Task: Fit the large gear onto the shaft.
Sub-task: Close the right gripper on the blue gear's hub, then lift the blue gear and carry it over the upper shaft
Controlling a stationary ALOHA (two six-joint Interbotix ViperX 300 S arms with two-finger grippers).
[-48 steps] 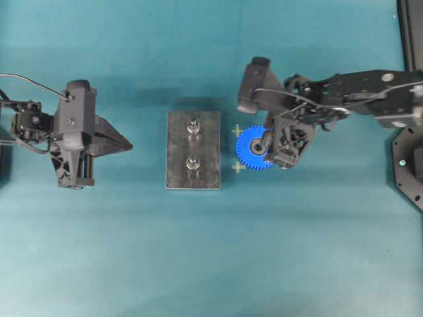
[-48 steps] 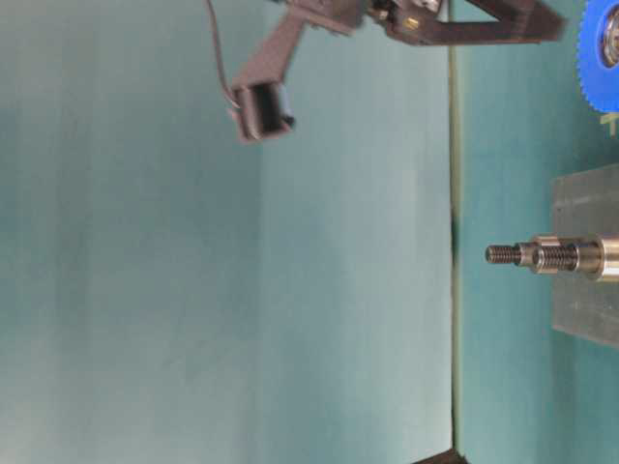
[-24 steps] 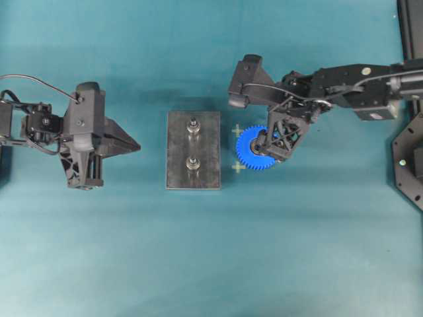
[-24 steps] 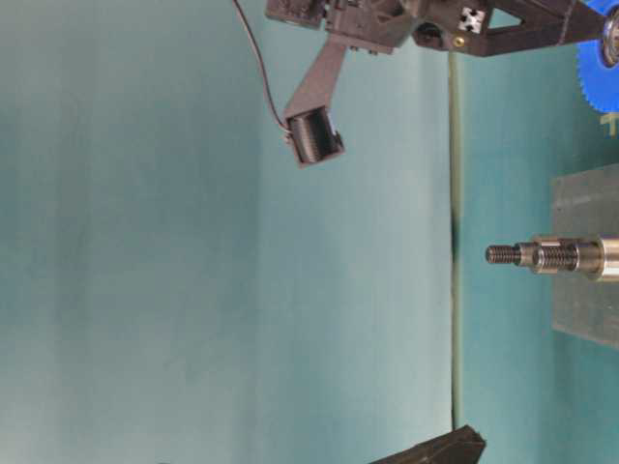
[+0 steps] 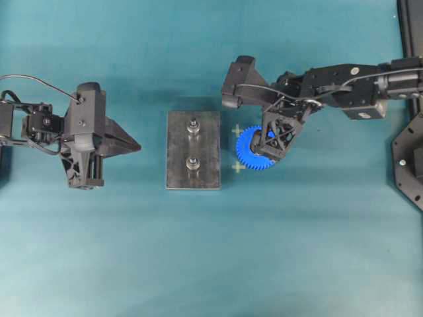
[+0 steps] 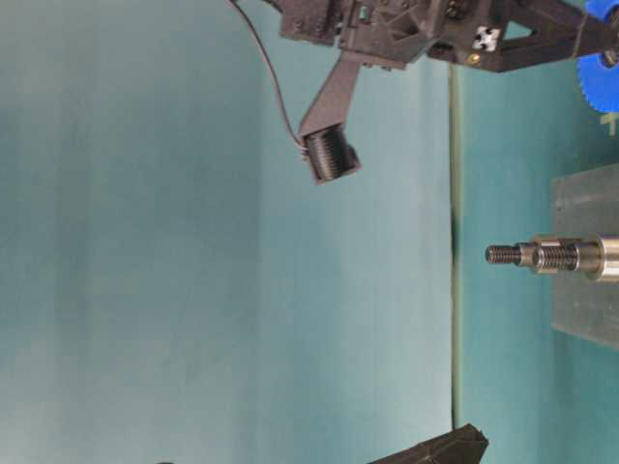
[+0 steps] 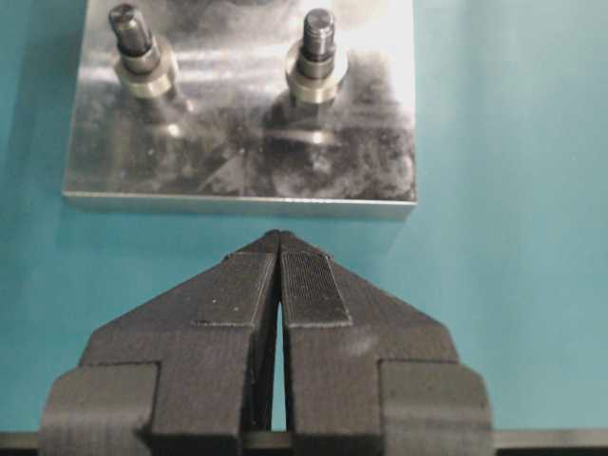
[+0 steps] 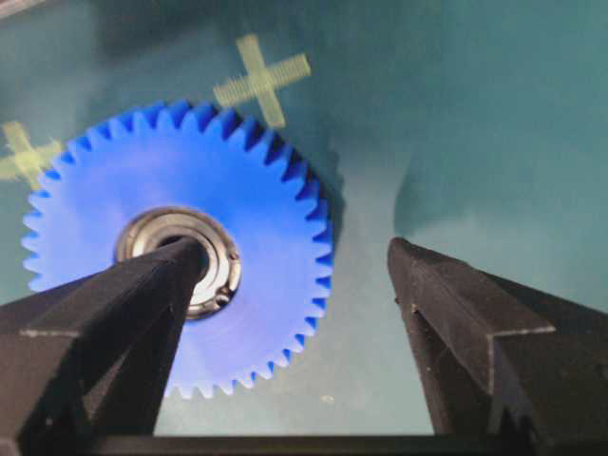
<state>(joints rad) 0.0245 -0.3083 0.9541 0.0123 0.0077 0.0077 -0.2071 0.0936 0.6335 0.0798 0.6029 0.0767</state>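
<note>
Not much done yet as far as I can tell: the bright blue plastic toothed wheel with the metal bearing hub (image 5: 254, 149) lies flat on the teal bench surface (image 5: 211, 264), just beside the right edge of the dark grey rectangular metal plate (image 5: 178, 165), and both short upright silver pegs (image 5: 193, 162) on the plate are bare. So grabbing, lifting and seating the gear are all left. The right gripper (image 8: 294, 261) hangs over the gear with its jaws spread wide, one finger (image 8: 123, 294) over the hub, the other past the rim, holding nothing. The left gripper (image 7: 279, 275) sits near the plate's left edge, pinched together and empty.
</note>
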